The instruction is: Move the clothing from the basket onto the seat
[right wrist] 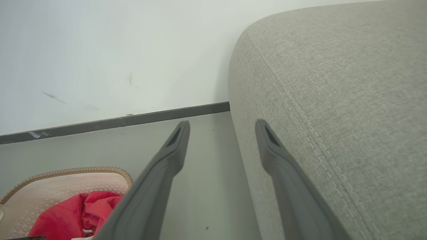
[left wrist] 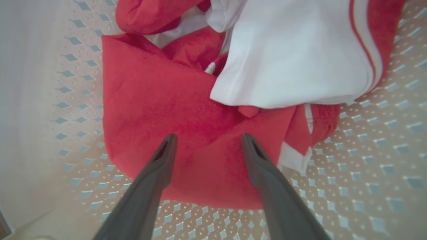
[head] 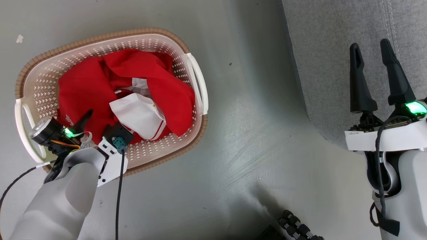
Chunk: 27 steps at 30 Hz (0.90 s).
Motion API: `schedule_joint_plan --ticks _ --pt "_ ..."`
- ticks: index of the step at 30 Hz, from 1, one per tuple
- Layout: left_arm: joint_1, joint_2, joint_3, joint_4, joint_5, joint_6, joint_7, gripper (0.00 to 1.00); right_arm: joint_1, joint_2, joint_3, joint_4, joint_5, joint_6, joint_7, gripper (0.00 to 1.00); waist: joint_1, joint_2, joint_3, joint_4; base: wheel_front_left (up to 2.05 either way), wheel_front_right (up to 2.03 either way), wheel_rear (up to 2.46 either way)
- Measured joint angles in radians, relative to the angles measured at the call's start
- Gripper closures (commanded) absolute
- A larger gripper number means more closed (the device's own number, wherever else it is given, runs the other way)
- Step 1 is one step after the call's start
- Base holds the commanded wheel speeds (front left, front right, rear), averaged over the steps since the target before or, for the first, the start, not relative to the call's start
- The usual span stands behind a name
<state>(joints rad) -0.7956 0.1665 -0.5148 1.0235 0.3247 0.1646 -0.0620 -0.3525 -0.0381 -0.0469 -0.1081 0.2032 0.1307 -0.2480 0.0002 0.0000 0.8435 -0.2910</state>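
The clothing (head: pixel 86 83), bright red with a white lining turned outward, lies bunched in the oval cream basket (head: pixel 100 36) on the floor at the left. My left gripper (head: pixel 95 115) reaches down into the basket's near end. Its open jaws stand just over a red fold of the clothing (left wrist: pixel 160 100), with the perforated basket (left wrist: pixel 383 160) floor around it. My right gripper (head: pixel 369 45) is open and empty, hanging at the front edge of the grey seat (head: pixel 333 50). From the right wrist, that gripper (right wrist: pixel 223 123) points past the seat (right wrist: pixel 333 100); the basket (right wrist: pixel 66 173) and clothing (right wrist: pixel 66 216) sit lower left.
Grey floor (head: pixel 253 133) separates basket and seat. A pale wall with a dark baseboard (right wrist: pixel 133 120) runs behind them. A dark ribbed robot part (head: pixel 297 226) shows at the bottom edge, and a small white scrap (head: pixel 19 39) lies on the floor beyond the basket.
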Motion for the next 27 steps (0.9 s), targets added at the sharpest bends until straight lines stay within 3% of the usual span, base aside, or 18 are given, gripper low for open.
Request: schedule_joint_plan --ticks 1,2,4,8,11,27 --pt "-0.002 -0.001 -0.001 0.003 0.001 0.001 0.0 0.23 -0.003 0.0 0.0 0.0 0.001 0.0 0.0 0.0 0.0 0.0 0.002 -0.001 0.0 0.0 0.0" --pt "-0.004 -0.001 -0.002 0.006 0.002 0.004 0.001 0.51 -0.004 0.0 0.0 0.001 0.002 0.0 0.0 0.0 0.0 0.0 0.004 -0.002 0.0 0.0 0.0" --pt "-0.009 -0.004 -0.002 0.016 0.003 0.01 0.012 0.66 -0.005 0.0 0.001 0.007 0.004 0.0 -0.003 0.0 0.0 0.0 0.006 -0.003 0.0 0.0 0.0" --pt "-0.016 -0.012 0.004 0.021 -0.001 0.019 0.007 0.73 -0.006 0.0 0.001 0.016 0.007 0.0 -0.007 0.0 -0.0001 0.0 0.008 -0.004 0.0 0.0 0.0" --pt "-0.017 -0.023 0.014 0.021 -0.017 0.021 -0.006 1.0 -0.007 0.0 -0.002 0.021 0.007 0.0 -0.007 0.0 -0.0001 0.0 0.007 -0.004 0.0 0.0 0.0" --pt "-0.038 -0.093 0.086 -0.026 -0.115 0.053 -0.144 1.0 -0.042 0.0 -0.006 0.039 0.001 0.0 -0.007 0.0 -0.0001 0.0 -0.029 0.028 0.0 0.0 0.0"
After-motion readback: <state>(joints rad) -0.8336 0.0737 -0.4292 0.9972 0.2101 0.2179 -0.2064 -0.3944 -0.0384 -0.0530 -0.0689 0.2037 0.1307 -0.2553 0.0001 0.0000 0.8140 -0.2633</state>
